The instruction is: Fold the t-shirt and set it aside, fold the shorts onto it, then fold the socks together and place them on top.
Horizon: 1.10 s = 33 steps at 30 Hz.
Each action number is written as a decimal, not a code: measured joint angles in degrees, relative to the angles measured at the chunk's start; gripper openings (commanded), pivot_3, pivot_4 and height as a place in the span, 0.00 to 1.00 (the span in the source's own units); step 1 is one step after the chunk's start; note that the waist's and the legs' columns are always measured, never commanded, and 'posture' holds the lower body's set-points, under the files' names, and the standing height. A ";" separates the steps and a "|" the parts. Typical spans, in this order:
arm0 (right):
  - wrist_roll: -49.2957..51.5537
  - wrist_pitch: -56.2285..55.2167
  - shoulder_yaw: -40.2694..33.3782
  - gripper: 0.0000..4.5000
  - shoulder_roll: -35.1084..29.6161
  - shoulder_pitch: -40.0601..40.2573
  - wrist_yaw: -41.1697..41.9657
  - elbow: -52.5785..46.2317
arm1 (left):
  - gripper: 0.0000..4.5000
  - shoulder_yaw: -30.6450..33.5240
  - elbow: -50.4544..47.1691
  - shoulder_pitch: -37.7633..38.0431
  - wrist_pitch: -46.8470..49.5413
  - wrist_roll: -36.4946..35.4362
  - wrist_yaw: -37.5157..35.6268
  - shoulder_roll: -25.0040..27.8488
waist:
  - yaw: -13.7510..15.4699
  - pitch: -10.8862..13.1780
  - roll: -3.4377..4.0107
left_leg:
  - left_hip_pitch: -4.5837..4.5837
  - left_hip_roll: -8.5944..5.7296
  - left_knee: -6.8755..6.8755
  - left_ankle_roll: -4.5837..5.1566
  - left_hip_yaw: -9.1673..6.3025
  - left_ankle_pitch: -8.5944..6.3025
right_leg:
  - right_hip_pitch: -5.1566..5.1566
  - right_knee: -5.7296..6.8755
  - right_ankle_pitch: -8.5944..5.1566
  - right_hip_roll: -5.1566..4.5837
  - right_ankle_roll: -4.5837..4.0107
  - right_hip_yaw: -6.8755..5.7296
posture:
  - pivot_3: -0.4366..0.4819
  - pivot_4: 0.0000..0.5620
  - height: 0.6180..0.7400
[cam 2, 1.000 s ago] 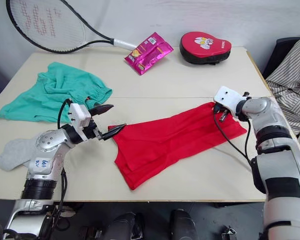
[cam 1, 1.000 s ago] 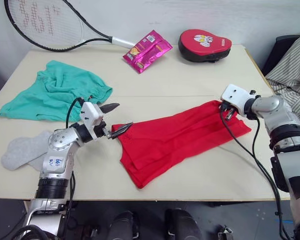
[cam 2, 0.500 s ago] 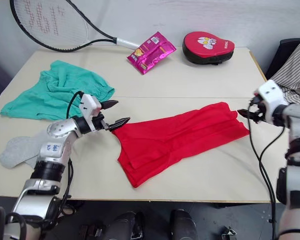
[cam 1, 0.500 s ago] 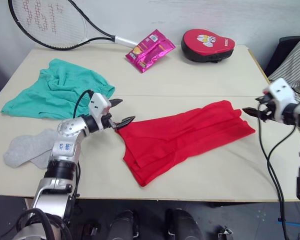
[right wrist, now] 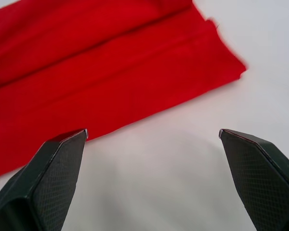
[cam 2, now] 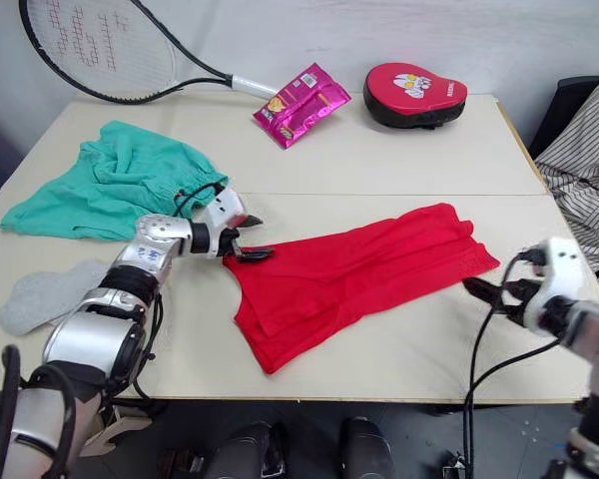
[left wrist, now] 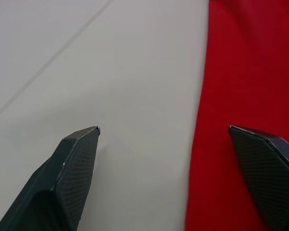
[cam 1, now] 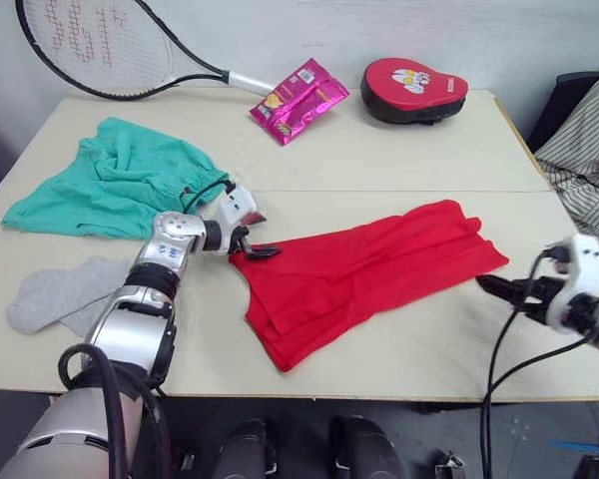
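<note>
On the worktop (cam 1: 379,160), my left pincer (cam 1: 257,236) is hovering open at the t-shirt (cam 1: 359,274)'s edge; my right pincer (cam 1: 499,289) is gaping empty nearby.

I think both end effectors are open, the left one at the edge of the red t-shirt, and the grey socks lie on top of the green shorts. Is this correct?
One detail is wrong. In the left eye view the socks lie on the bare table, beside the shorts, not on them. The left end effector is open at the t-shirt edge; the right end effector is open too.
</note>
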 measured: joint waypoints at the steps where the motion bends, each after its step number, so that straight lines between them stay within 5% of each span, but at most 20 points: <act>1: -0.33 -0.59 0.80 0.99 0.77 -0.50 -1.18 -0.25 | 1.00 -0.10 0.71 -0.58 -0.04 0.40 -0.02 -0.12 | -0.05 0.00 0.00 | -0.01 -0.01 0.01 0.01 0.07 0.01 | -0.06 0.05 0.00 0.00 0.00 -0.01 | 0.48 0.27 1.00; 6: -1.56 -4.55 5.58 1.00 1.01 -3.80 -4.03 3.05 | 0.80 0.42 2.77 -1.60 0.65 1.38 -2.01 -0.45 | -0.59 -0.01 -0.02 | 0.01 -0.01 0.06 0.07 0.10 0.03 | -0.07 0.12 0.01 0.00 0.01 -0.06 | 0.48 0.27 1.00; 18: -4.49 -17.68 14.07 0.08 2.18 -10.65 -5.18 15.85 | 0.00 2.87 0.21 1.45 2.24 0.53 -6.22 -1.18 | -0.94 -0.21 -0.31 | 0.10 0.04 0.25 0.07 0.11 0.04 | -0.05 0.40 0.00 0.00 0.01 0.01 | 0.48 0.27 1.00; 20: -4.49 -19.40 15.07 0.01 2.31 -11.17 -4.72 16.75 | 0.00 3.71 -1.03 2.70 2.31 -0.21 -6.32 -1.18 | -0.93 -0.21 -0.31 | 0.09 0.05 0.25 0.07 0.11 0.04 | -0.05 0.41 0.00 0.00 0.01 0.02 | 0.48 0.27 1.00; 26: -5.85 -24.90 18.49 0.01 1.14 -16.08 -3.22 25.12 | 0.00 7.03 -14.39 11.15 8.08 -3.85 -3.97 -0.82 | -1.36 -0.21 -0.31 | 0.09 0.07 0.26 0.05 0.12 0.04 | -0.05 0.55 0.00 0.00 0.01 0.14 | 0.48 0.27 1.00; 33: -13.85 -42.26 24.98 0.01 1.15 -33.07 -3.86 53.78 | 0.00 11.07 -56.17 35.78 26.07 -8.09 10.90 -2.64 | -2.37 -0.18 -0.26 | 0.07 0.07 0.24 0.01 0.13 0.08 | -0.06 0.67 0.00 0.01 0.01 0.56 | 0.48 0.27 1.00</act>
